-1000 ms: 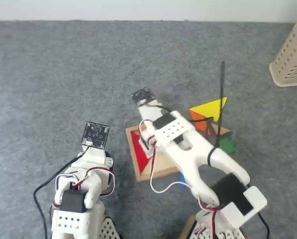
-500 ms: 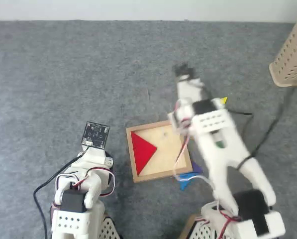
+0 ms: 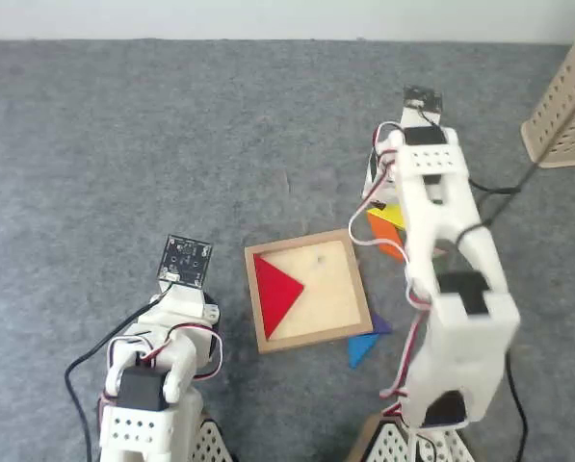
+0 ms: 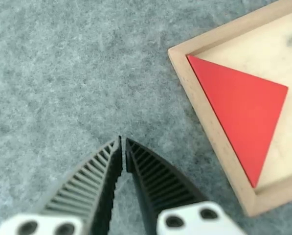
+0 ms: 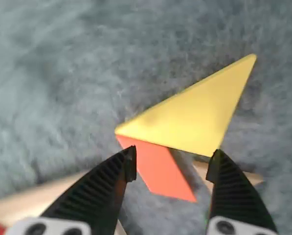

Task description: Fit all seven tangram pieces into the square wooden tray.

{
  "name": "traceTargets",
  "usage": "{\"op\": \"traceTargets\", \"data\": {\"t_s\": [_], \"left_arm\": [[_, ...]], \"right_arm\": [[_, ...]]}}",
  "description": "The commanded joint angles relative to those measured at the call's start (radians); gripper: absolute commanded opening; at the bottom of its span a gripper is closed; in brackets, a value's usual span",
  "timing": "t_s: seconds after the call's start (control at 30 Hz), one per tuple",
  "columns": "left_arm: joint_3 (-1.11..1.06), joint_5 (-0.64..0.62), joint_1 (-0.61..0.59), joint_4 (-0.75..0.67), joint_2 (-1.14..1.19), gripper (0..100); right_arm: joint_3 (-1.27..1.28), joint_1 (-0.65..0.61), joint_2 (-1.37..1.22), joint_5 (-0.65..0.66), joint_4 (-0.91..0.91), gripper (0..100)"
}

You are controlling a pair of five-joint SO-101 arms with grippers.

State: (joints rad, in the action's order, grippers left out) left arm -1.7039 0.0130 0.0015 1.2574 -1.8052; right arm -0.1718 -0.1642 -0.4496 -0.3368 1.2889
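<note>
Inside square wooden tray: red triangular piece, long edge along wall, apex toward centre. Left gripper jaws closed, right gripper jaws wide.

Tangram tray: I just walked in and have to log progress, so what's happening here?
Two robot arms are working on the wooden tray. Only the red triangle lies in it so far. The right gripper hovers open over the yellow triangle, which sits next to an orange piece just outside the tray. The left gripper is shut above the carpet beside the tray. A blue piece lies outside too.
</note>
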Motion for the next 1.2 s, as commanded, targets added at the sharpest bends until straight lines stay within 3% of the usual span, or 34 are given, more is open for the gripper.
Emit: {"op": "traceTargets", "data": {"t_s": [0.0,0.27,1.17], "left_arm": [[0.019,-0.008,-0.006,0.006,-0.021,1],[0.019,-0.008,-0.006,0.006,-0.021,1],[0.019,-0.008,-0.006,0.006,-0.021,1]], "right_arm": [[-0.201,0.053,-0.105,-0.091,0.059,25.2],[-0.311,0.096,-0.286,-0.100,0.097,25.2],[-0.313,0.064,-0.355,-0.015,0.143,31.0]]}}
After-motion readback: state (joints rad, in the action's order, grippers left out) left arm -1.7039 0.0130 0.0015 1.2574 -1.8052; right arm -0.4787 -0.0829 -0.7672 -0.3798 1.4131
